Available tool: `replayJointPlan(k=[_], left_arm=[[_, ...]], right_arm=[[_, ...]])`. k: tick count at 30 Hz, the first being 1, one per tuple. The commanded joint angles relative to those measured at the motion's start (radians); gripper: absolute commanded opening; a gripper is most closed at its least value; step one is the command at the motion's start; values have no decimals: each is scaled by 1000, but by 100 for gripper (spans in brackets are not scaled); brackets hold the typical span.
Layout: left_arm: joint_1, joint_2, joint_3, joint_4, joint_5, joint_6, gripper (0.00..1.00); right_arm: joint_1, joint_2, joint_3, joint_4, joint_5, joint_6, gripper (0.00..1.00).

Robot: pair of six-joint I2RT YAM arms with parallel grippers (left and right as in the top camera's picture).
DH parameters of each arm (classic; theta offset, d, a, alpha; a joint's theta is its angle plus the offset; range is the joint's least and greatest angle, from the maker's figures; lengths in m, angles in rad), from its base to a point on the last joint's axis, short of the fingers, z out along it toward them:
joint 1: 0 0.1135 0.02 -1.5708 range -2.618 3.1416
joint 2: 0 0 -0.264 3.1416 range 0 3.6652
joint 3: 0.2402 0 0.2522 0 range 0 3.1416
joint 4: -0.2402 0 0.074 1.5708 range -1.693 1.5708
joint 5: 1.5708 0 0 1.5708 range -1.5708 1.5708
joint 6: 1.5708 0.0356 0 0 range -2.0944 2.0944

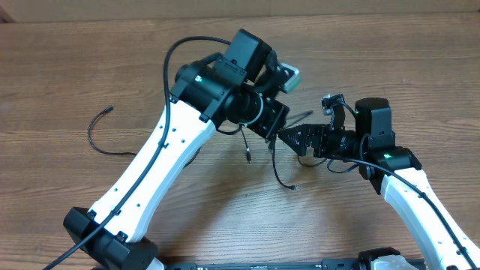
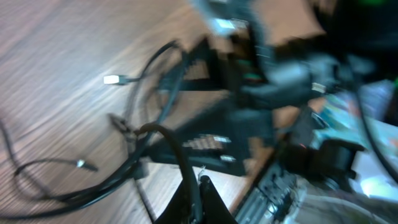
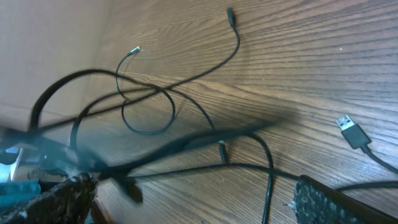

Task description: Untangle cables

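Several thin black cables (image 1: 276,171) lie crossed on the wooden table (image 1: 375,52) below the two grippers. My left gripper (image 1: 268,126) is shut on one black cable (image 2: 177,149), which arches up out of its tips (image 2: 198,184). My right gripper (image 1: 294,139) faces it, very close and open. Its fingers (image 3: 320,202) stand wide apart, and cable strands (image 3: 249,167) run across the gap (image 3: 196,199) without being pinched. A silver-tipped plug (image 3: 134,51), a small plug (image 3: 231,15) and a USB plug (image 3: 351,130) lie loose. Another cable (image 1: 97,133) lies apart at the left.
Bare wood (image 1: 420,67) surrounds the tangle. The left arm's white link (image 1: 150,169) slants up from the front left, the right arm's link (image 1: 420,202) from the front right. A thicker arm wire (image 1: 184,49) loops above the left wrist.
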Motion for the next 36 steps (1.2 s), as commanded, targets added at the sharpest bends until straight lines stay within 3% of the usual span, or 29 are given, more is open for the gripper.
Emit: replayJointPlan(k=[1, 7, 11, 13, 17, 20, 29, 36], left_arm=[[-21, -6, 11, 4, 128, 102, 4], [-23, -6, 11, -37, 139, 164, 4], [-14, -6, 11, -93, 137, 215, 4], [-14, -6, 11, -121, 126, 238, 4], [-14, -6, 11, -153, 21, 235, 4], [-12, -7, 11, -153, -11, 219, 4], [6, -39, 21, -66, -14, 208, 4], [93, -136, 64, 72, -90, 87, 4]], right_arm=[[5, -3, 17, 1, 83, 53, 96], [5, -2, 12, -79, 531, 327, 81], [5, -2, 9, -155, 721, 502, 80], [5, -2, 7, -134, 679, 489, 80], [5, -2, 7, -46, 395, 303, 83], [5, -2, 7, -7, 267, 270, 86], [5, -2, 3, -69, 126, 225, 88], [5, -2, -21, -197, 156, 124, 89]])
